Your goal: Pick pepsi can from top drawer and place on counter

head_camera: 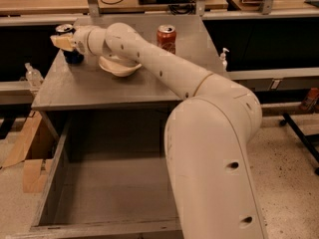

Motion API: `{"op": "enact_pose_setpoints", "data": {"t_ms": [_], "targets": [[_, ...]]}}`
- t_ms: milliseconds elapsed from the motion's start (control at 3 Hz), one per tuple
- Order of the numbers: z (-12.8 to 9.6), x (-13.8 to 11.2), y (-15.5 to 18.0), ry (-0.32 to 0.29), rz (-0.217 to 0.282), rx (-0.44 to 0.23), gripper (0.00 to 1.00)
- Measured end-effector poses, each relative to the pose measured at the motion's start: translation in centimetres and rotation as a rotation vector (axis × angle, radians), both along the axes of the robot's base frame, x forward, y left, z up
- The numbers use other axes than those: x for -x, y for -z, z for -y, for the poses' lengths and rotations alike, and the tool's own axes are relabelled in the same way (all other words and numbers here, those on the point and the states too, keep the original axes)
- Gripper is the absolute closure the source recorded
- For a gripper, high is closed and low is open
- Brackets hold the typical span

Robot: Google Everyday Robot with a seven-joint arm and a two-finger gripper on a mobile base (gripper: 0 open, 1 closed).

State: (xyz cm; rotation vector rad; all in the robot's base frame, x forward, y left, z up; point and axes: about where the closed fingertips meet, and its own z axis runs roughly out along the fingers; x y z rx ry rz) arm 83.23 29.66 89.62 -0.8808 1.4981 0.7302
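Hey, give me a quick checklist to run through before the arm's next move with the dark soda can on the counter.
1. The dark soda can stands upright on the counter, at its far left corner: ok.
2. The claw is at the can, near its top; its hold on the can: cannot tell.
3. The drawer is open with nothing seen inside: ok.
4. Room between the can and the counter's edge looks slim: not ok.
5. The bowl lies right under the arm; whether they touch: cannot tell.

Rounded cream arm (164, 68) with dark holes, tan gripper (64, 42) above counter (99, 91).
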Motion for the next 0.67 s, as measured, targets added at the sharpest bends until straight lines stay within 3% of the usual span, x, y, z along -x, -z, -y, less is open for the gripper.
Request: {"op": "enact_pose_setpoints", "data": {"t_ms": [333, 667], "targets": [[0.00, 0.00, -0.05, 0.000, 0.000, 0.000, 0.14], [-0.25, 0.09, 0.03, -0.003, -0.001, 0.000, 0.00]]}}
